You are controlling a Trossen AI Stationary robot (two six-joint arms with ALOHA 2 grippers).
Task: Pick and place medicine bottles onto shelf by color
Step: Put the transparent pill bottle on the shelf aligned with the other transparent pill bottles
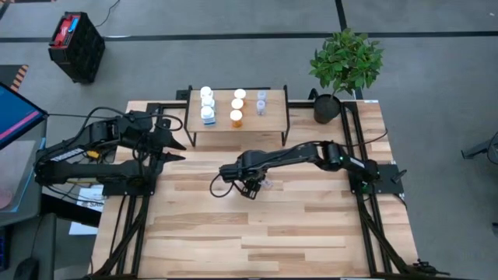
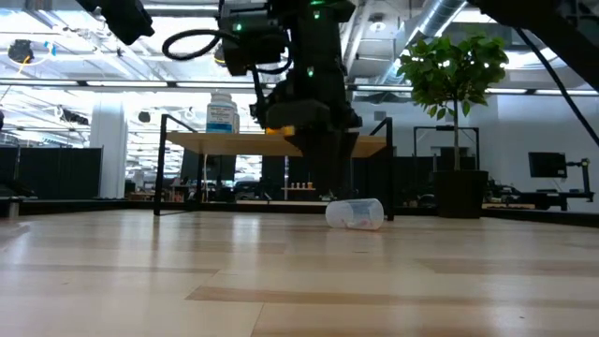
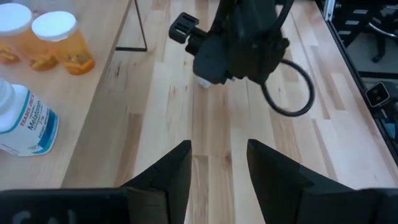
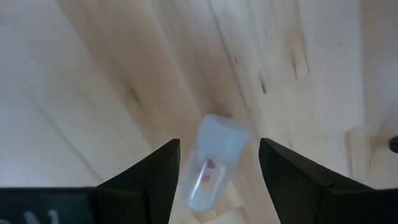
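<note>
The shelf stands beyond the right gripper, carrying white, orange and clear bottles. The left gripper waits near the shelf's end, fingers apart. The right gripper hangs spread wide, empty, over a clear bluish bottle lying sideways between its fingers.

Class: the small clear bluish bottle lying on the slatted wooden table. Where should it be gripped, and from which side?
Grip the clear bluish bottle across its round body, below the cap, from straight above: it lies on its side, between the right gripper's open fingers.
</note>
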